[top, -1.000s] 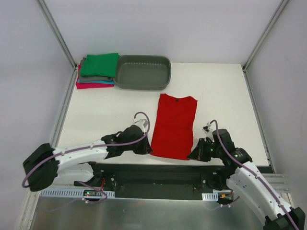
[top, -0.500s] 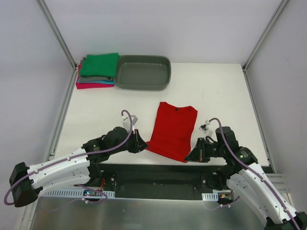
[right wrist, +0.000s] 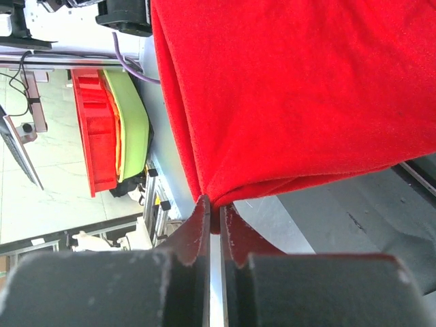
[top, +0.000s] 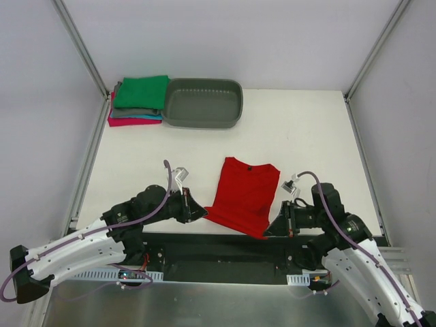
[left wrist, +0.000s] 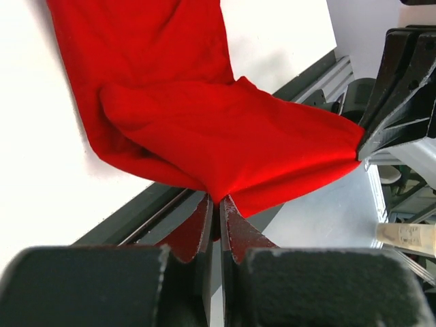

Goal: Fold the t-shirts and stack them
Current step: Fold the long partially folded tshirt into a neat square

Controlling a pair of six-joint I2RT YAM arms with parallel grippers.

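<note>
**Red t-shirt** [top: 244, 194]: lying lengthwise on the white table [top: 320, 136] near its front edge, collar pointing away. Near hem lifting off the surface and overhanging the dark rail.

**Left gripper** [top: 199, 214]: pinching the hem's left corner, jaws pressing together on the cloth.

**Right gripper** [top: 272, 228]: pinching the hem's right corner, jaws likewise pressing together on a fold of red.

**Finished stack** [top: 138, 102]: sitting at the far left corner, well apart from the red shirt. Showing green on top, with grey, teal and magenta edges beneath. Resting just beside the grey tub [top: 203, 102].

**Step in hand**, judging by the layout: starting the hem-to-collar fold, with both corners gripped and raised.

**Next move**:
- Calling for both corners travelling away together, level and evenly spaced.
- Aiming at laying the hem on the collar without skew.
- Letting go only once the cloth is resting flat.

**Views compared**:
- Top view: giving the whole outline, the collar, the stack and the tub, but showing both pinches only small.
- Left wrist view: showing the closed jaws on the corner, and the hem sagging across to the other gripper's black fingers.
- Right wrist view: showing its own pinch close up, plus a red bin [right wrist: 95, 136] and a green bin [right wrist: 133, 116] off the table, appearing in neither other view.
</note>
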